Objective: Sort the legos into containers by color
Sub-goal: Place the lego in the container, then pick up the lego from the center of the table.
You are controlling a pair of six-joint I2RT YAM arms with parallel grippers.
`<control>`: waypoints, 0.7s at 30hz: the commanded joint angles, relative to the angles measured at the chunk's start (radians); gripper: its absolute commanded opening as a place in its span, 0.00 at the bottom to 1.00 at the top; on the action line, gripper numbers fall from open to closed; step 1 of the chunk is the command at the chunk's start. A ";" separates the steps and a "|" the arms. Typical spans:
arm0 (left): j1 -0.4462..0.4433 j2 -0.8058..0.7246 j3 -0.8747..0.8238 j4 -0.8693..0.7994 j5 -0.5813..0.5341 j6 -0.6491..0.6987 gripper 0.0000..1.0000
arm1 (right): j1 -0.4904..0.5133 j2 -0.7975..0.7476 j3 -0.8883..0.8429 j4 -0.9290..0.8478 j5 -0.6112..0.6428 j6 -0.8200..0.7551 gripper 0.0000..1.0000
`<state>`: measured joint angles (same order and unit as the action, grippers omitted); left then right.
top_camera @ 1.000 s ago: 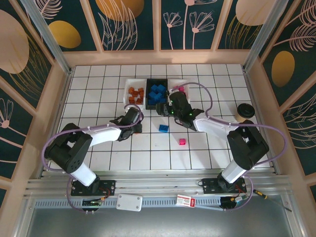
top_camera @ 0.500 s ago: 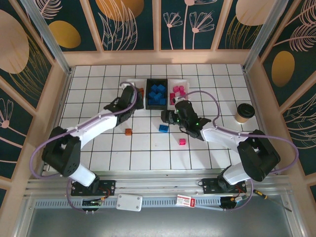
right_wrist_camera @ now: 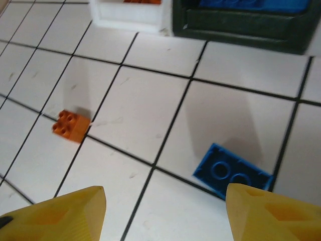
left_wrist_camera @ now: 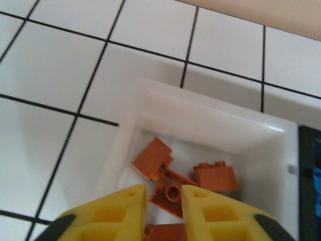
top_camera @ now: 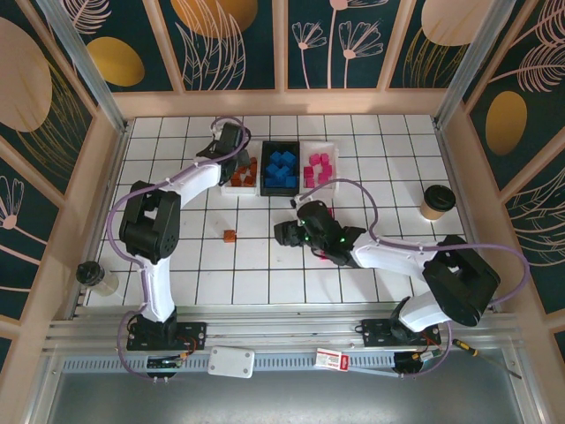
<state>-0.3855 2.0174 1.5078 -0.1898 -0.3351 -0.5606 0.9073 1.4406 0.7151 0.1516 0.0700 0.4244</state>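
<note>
At the near edge of the tiled table [top_camera: 177, 287], on the metal rail by the arm bases, lies a flat white box [top_camera: 231, 360]. Further in, about the middle of the table, the right gripper [right_wrist_camera: 165, 193] hangs low over the tiles. Its yellow fingers [right_wrist_camera: 65, 213] are spread wide with nothing between them, so it is released and holds no brick. Just ahead of it, toward its right finger, a blue brick [right_wrist_camera: 233, 173] lies flat on the tiles beside a grout line, two round tubes of its hollow underside showing. Well apart to the left, a lone orange brick [top_camera: 229, 236] sits on the tiles, studs up. A paper cup [top_camera: 433, 201] with a dark lid stands at the table's right edge. Toward the far edge three bins stand close in a row. The left white bin [left_wrist_camera: 210, 125] holds orange bricks [left_wrist_camera: 153, 160], the black bin [right_wrist_camera: 241, 25] in the middle holds blue bricks [top_camera: 281, 166], and the right white bin [top_camera: 318, 185] holds pink bricks [top_camera: 316, 166]. The left gripper [left_wrist_camera: 164, 193] hangs over the left white bin, pointing down into it. Its yellow fingers stand close together with only a narrow gap. An orange brick with one stud shows in that gap, but it lies loose in the bin below, and the fingers hold nothing.
</note>
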 commanded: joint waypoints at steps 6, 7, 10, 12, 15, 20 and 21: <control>0.002 -0.156 -0.016 -0.004 0.044 -0.003 0.54 | 0.091 0.122 0.095 0.049 -0.049 -0.062 0.68; 0.002 -0.197 -0.045 0.008 0.058 -0.008 0.58 | 0.100 0.147 0.120 0.049 -0.050 -0.069 0.68; 0.002 -0.360 -0.160 0.064 0.122 -0.034 0.76 | 0.114 0.225 0.182 0.060 -0.050 -0.081 0.69; 0.001 -0.468 -0.265 0.110 0.167 -0.063 0.90 | 0.120 0.280 0.224 0.064 -0.083 -0.085 0.72; -0.002 -0.627 -0.430 0.167 0.221 -0.107 0.99 | 0.136 0.360 0.292 0.065 -0.093 -0.095 0.76; -0.006 -0.839 -0.630 0.178 0.249 -0.145 0.98 | 0.160 0.486 0.399 0.054 -0.074 -0.109 0.76; -0.005 -0.872 -0.655 0.168 0.251 -0.148 0.99 | 0.166 0.509 0.420 0.051 -0.064 -0.112 0.76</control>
<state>-0.3862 1.1915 0.9211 -0.0273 -0.1265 -0.6693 1.0542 1.9026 1.0798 0.1947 -0.0090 0.3389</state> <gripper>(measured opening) 0.985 0.760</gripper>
